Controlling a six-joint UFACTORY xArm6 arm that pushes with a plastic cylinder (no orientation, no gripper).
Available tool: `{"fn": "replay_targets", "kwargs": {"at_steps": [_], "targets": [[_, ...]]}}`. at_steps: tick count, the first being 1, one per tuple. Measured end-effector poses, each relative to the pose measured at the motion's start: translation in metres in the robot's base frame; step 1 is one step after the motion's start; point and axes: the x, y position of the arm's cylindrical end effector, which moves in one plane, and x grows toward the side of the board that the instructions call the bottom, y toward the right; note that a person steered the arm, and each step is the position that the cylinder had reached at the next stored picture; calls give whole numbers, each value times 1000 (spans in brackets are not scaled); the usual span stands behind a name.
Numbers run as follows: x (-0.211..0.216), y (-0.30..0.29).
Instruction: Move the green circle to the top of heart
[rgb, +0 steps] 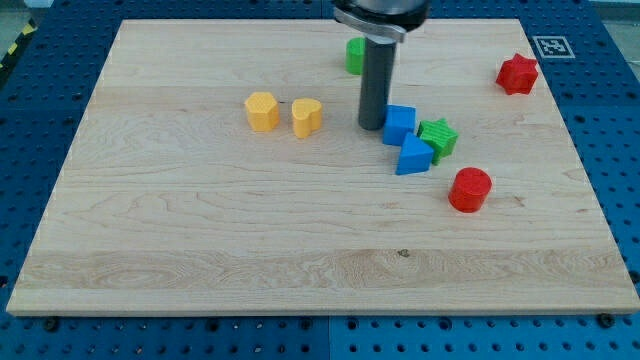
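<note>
Toward the view's bottom the wooden board (200, 270) is bare. Mid-board, the yellow heart (307, 117) sits left of my tip (372, 126), a bare rod right up against the blue cube. Behind the rod, near the top edge, the green circle (354, 55) looks light, rigid and slippery: push its right side leftward, through open board.

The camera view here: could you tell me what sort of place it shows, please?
Probably a robotics lab bench: a wooden board lies on a blue perforated table, small coloured blocks such as the red star sit on it, and a printed marker tag is at its corner.
</note>
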Motion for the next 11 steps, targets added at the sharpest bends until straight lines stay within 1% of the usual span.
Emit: {"fn": "replay_targets", "kwargs": {"at_steps": [2,3,6,7,8,9,10,11], "targets": [[-26,33],[-32,42],[-117,43],[-129,5],[-130,-54],[-160,-89],[-175,-132],[-146,-125]]}}
